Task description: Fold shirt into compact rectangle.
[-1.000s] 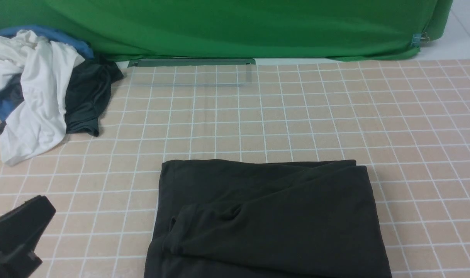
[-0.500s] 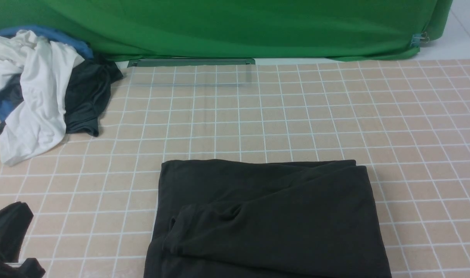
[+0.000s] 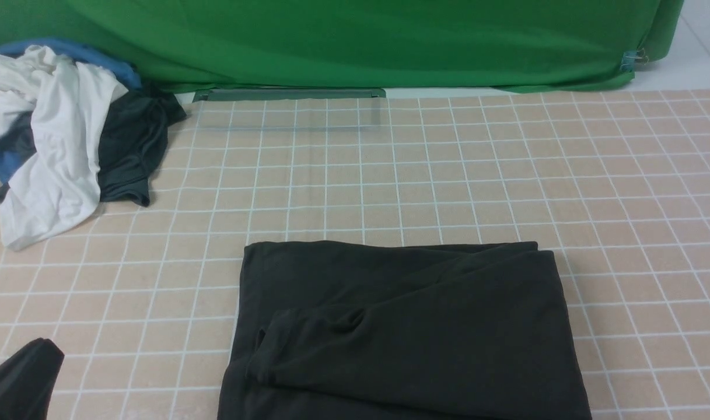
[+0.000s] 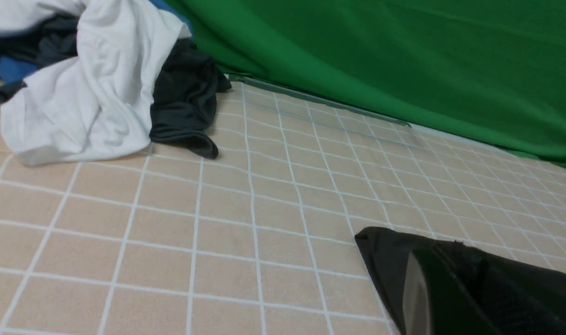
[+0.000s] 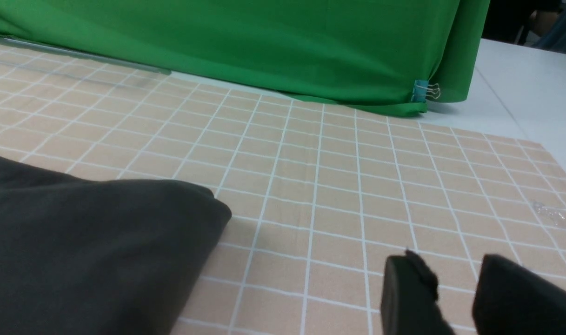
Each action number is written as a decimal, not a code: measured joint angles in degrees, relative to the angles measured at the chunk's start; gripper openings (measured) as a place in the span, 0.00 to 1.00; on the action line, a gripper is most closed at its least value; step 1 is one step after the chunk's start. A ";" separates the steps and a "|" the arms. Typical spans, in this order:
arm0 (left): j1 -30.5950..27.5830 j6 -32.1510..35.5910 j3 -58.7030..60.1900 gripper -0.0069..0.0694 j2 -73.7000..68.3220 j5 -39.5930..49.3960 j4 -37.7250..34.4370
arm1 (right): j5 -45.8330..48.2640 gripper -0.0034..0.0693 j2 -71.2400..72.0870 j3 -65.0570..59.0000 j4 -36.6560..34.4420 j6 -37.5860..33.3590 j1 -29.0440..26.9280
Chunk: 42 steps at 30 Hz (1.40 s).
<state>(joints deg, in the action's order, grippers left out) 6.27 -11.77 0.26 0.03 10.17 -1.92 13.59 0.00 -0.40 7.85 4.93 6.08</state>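
Shirt (image 3: 404,332) folded flat, roughly rectangular, at near centre of table (image 3: 448,175), sleeve cuff tucked across its front layer. Left claw (image 3: 19,382) at near left corner, well apart from shirt, fingers pressed together, holding nothing. Right claw (image 5: 455,291) just right of shirt's corner, fingers partly apart with bare gap between, nothing gripped. Far left: heap of clothes (image 3: 57,140), white, blue, dark grey. Beyond: green cloth (image 3: 355,41)

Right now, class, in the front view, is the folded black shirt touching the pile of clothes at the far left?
No: the shirt lies apart from the pile of clothes, with bare checked mat between them.
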 joint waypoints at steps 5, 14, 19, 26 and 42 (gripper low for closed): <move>-4.80 -0.12 0.00 0.11 0.00 1.70 0.17 | 0.00 0.38 0.00 0.00 0.00 0.04 0.00; -5.31 -0.39 0.00 0.11 0.00 4.05 0.17 | 0.00 0.38 0.00 0.00 0.00 0.04 0.00; -5.31 -0.39 0.00 0.11 0.00 4.05 0.17 | 0.00 0.38 0.00 0.00 0.00 0.04 0.00; -5.31 -0.39 0.00 0.11 0.00 4.05 0.18 | 0.00 0.38 0.00 0.00 0.00 0.07 0.00; -5.31 -0.42 0.00 0.11 0.00 4.10 0.33 | 0.00 0.38 0.00 0.00 0.00 0.19 0.00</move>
<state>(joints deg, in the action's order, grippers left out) 0.96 -12.19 0.26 0.03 14.27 -1.59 13.59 0.00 -0.40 7.85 5.12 6.08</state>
